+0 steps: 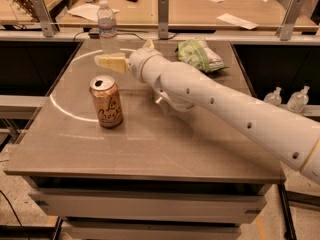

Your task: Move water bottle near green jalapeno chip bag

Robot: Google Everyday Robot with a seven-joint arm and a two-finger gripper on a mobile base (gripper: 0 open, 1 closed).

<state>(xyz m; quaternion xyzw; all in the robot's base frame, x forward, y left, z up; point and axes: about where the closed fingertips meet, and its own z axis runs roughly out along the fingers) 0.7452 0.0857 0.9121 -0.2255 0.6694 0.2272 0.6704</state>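
The water bottle [107, 30], clear with a white cap, stands upright at the far left of the table. The green jalapeno chip bag [200, 55] lies at the far right of the table. My gripper [123, 52] hovers just in front and to the right of the bottle, between it and the bag. Its tan fingers [111, 62] are spread apart and hold nothing. One finger points left below the bottle; the other tip shows behind the wrist.
An orange-tan drink can [106, 101] stands upright at the front left, just below the gripper. My white arm [225, 109] crosses the table from the right. A rail with metal posts [162, 11] runs behind the table [150, 154]. Two small bottles [287, 98] sit lower right.
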